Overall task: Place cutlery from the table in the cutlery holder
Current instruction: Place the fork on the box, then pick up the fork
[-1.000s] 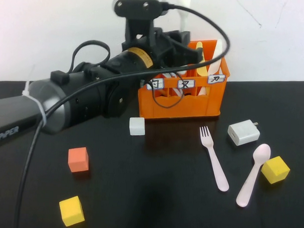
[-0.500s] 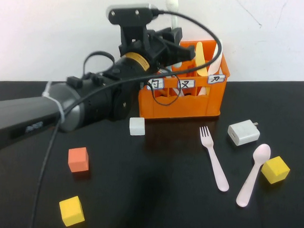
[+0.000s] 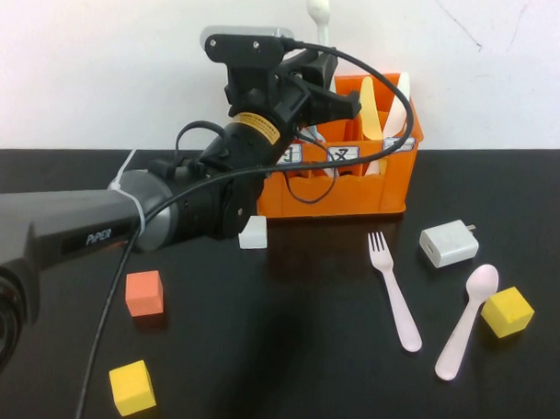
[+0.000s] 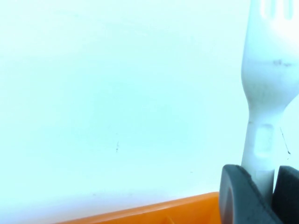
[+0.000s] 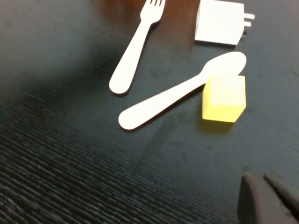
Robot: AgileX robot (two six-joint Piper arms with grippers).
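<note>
My left gripper (image 3: pixel 322 71) is shut on the handle of a white fork (image 3: pixel 317 7) and holds it upright, tines up, above the left part of the orange cutlery holder (image 3: pixel 354 189). In the left wrist view the fork (image 4: pixel 268 84) stands between the pads of the gripper (image 4: pixel 267 191), with the holder's rim (image 4: pixel 154 212) below. A pale pink fork (image 3: pixel 394 292) and a pale pink spoon (image 3: pixel 465 322) lie on the table to the right. My right gripper (image 5: pixel 270 198) hovers near them, fingers together and empty; the fork (image 5: pixel 135 46) and spoon (image 5: pixel 177 93) show there.
The holder holds a yellowish utensil (image 3: pixel 368 116) and a white one (image 3: pixel 401 90). A white charger (image 3: pixel 448 243) and a yellow cube (image 3: pixel 506 311) sit by the spoon. A white cube (image 3: pixel 252 232), an orange cube (image 3: pixel 144 292) and another yellow cube (image 3: pixel 131 386) lie on the left.
My left arm has swung left and come down a little, carrying the white fork upright over the holder. The cutlery on the table has not moved.
</note>
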